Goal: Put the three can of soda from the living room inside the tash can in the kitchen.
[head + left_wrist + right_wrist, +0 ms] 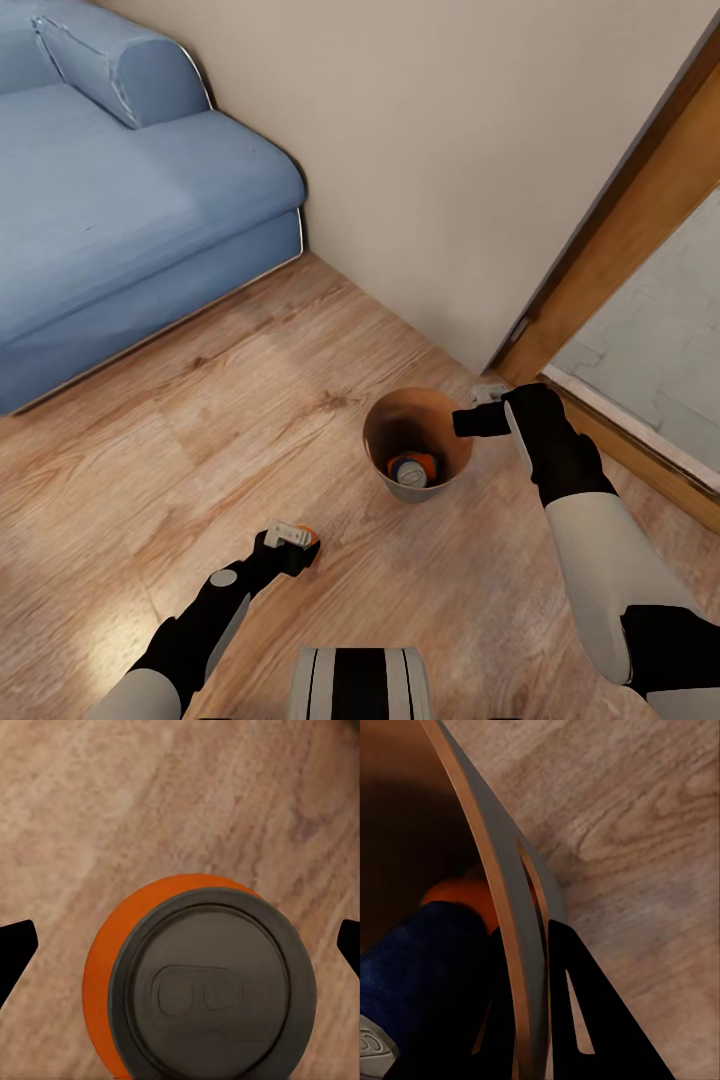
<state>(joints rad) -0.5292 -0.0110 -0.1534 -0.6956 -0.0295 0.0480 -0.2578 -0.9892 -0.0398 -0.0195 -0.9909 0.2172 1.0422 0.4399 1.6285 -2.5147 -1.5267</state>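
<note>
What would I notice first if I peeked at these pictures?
Probably the little round bin on the wood floor with a blue can and an orange can inside, and the right gripper pinching its rim. Then the big blue sofa by the wall, and another orange can standing between the left gripper's open fingers.

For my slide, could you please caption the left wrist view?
Open left gripper straddling an upright orange soda can on wood floor.
</note>
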